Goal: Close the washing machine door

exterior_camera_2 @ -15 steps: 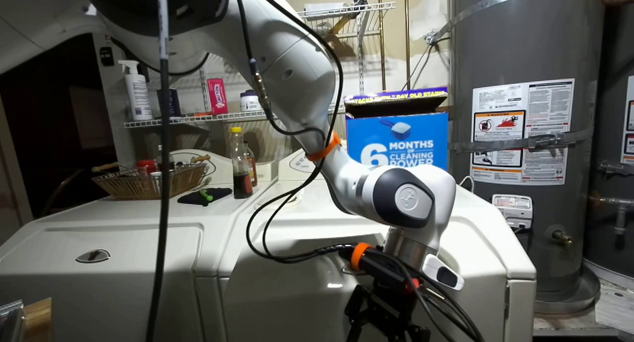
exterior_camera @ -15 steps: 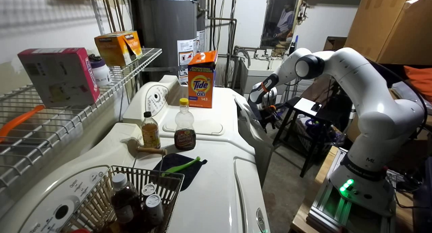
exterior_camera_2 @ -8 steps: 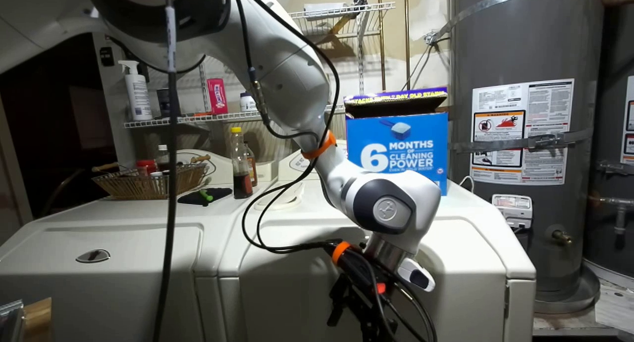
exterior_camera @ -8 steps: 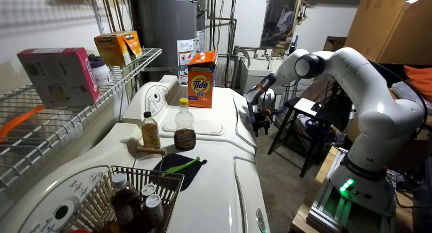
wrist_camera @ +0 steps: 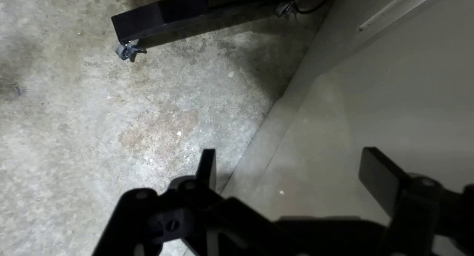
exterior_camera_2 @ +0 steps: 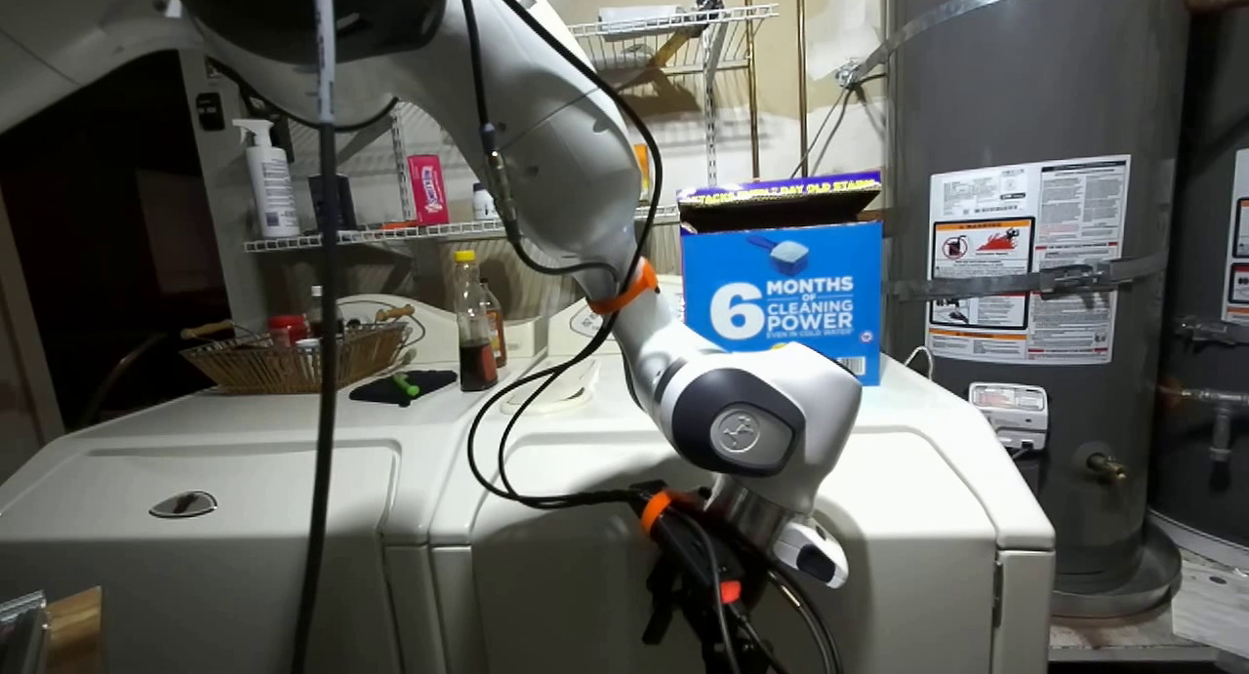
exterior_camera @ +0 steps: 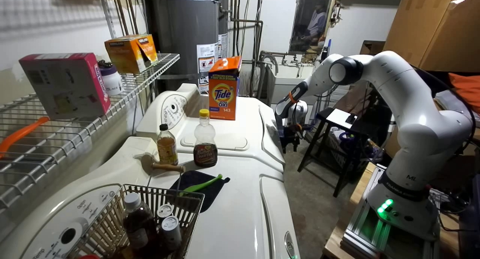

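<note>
The white washing machine (exterior_camera: 255, 144) stands at the far end of the pair of appliances; it also shows in an exterior view (exterior_camera_2: 976, 459). Its door (exterior_camera: 272, 137) lies against the machine's front, with only a thin seam visible. The door's pale face shows in an exterior view (exterior_camera_2: 917, 518) and fills the right of the wrist view (wrist_camera: 370, 111). My gripper (exterior_camera: 290, 144) hangs pointing down just in front of the door. In the wrist view the gripper (wrist_camera: 289, 152) is open, with nothing between its fingers. I cannot tell whether it touches the door.
A Tide box (exterior_camera: 224, 90) stands on the washing machine. Bottles (exterior_camera: 205, 150) and a wire basket (exterior_camera: 191, 202) are on the nearer white appliance. A black stool (exterior_camera: 330, 120) stands on the floor behind the gripper. A wire shelf (exterior_camera: 138, 88) runs along the wall.
A second ago the door stood partly out from the machine; it has swung in against the front. My gripper followed it towards the machine, then shifted only slightly in the last half second.
</note>
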Robot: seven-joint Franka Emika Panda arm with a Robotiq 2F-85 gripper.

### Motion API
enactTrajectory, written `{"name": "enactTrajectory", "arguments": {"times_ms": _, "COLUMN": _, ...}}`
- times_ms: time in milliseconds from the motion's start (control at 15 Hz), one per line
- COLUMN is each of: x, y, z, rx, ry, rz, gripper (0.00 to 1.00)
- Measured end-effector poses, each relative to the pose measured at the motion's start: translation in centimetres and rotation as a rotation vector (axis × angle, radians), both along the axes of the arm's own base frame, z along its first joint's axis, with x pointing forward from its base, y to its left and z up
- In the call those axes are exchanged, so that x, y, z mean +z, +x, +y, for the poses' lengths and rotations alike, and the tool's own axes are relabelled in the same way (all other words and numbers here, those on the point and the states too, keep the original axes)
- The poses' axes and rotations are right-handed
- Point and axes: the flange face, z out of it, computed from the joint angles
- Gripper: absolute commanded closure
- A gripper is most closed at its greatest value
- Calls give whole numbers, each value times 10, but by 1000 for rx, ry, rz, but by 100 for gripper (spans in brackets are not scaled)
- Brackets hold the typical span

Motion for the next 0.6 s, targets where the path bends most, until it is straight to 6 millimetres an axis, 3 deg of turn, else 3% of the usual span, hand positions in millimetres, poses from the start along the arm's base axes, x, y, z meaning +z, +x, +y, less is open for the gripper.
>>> {"name": "enactTrajectory", "arguments": {"times_ms": 600, "x": 11, "y": -16, "z": 1, "rx": -147, "ry": 75, "rz": -36, "gripper": 0}}
